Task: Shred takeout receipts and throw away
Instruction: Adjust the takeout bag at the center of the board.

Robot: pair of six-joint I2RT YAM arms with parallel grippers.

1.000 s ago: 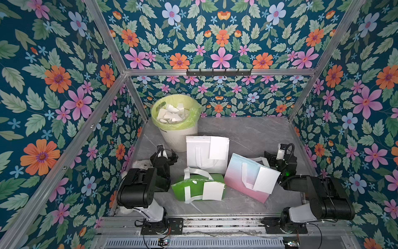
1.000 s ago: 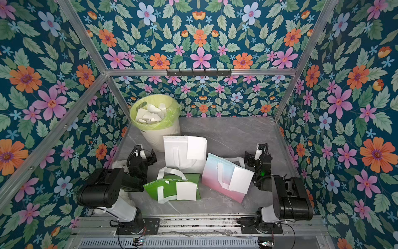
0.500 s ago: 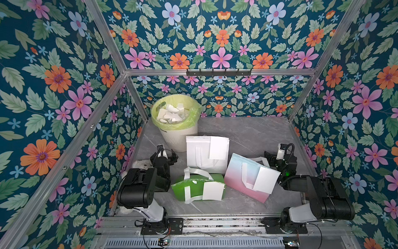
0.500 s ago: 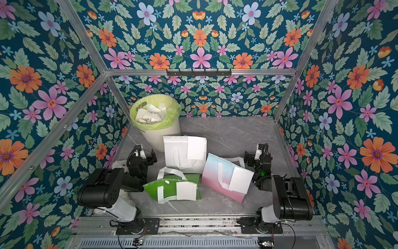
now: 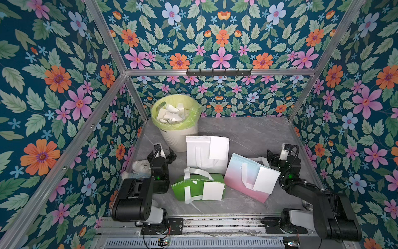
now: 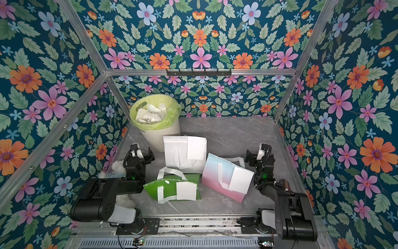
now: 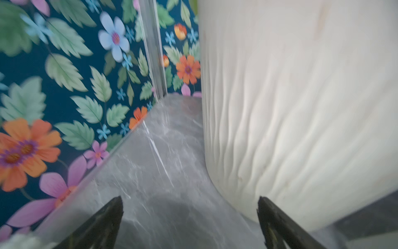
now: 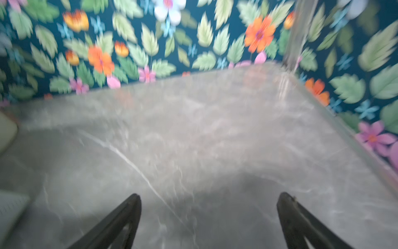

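Note:
Three white takeout receipts show in both top views. One lies on a white bag, one on a pink-blue bag, one on a green bag. A white bin with a green liner stands at the back left, holding paper scraps. My left gripper is moving above the table beside the bin, open and empty; the left wrist view has the bin wall close by the gripper. My right gripper is moving, open, to the right of the pink bag, over bare tabletop.
A white plush toy lies against the left wall by the left arm. Floral walls close in the table on three sides. A black hook rail runs along the back wall. Bag straps lie loose between the bags.

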